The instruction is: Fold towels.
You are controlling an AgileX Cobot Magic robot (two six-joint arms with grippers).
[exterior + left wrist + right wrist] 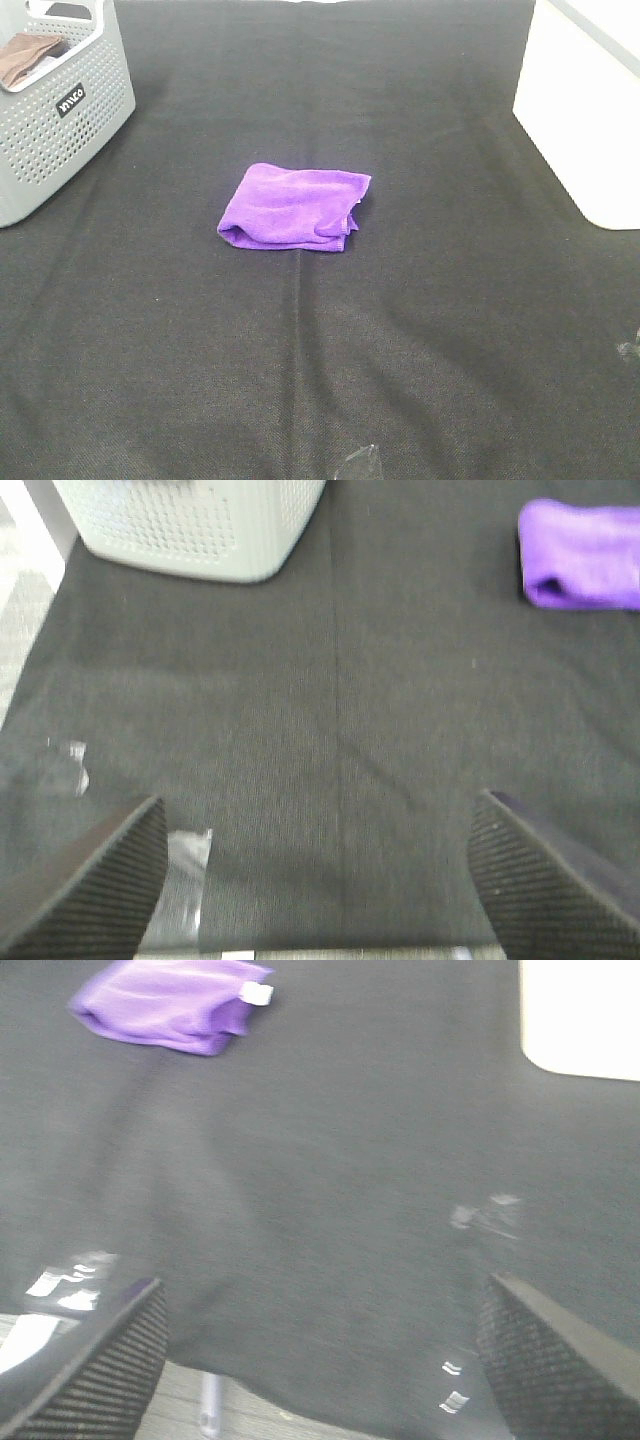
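Covering nearly the whole exterior view was a black cloth-covered table, w/ a faint crease line running down its middle. Next in size: a white bin at the far right edge and a grey perforated basket at the far left corner, w/ something brown inside, prob another cloth but too small to tell. Purple towel lay near table centre, well apart from both containers, already folded into a compact, roughly square bundle; rolled fold along the near-left edge, loose layered edges on the right side, small white tag at one corner visible in the right wrist view. Neither arm showed in the exterior view. Left gripper had its fingers spread wide, nothing between them, over bare cloth w/ towel off ahead and to one side. Right gripper was likewise spread wide and empty, near the table edge, towel well ahead of it. Judgement: towel looked soft, light, limp microfibre, so it would sag and unfold if lifted by one layer; not fragile, not slippery. Best hold prob at the corners of the loose layered edge, pinching all layers together, one gripper per corner. Fold looked mostly done.
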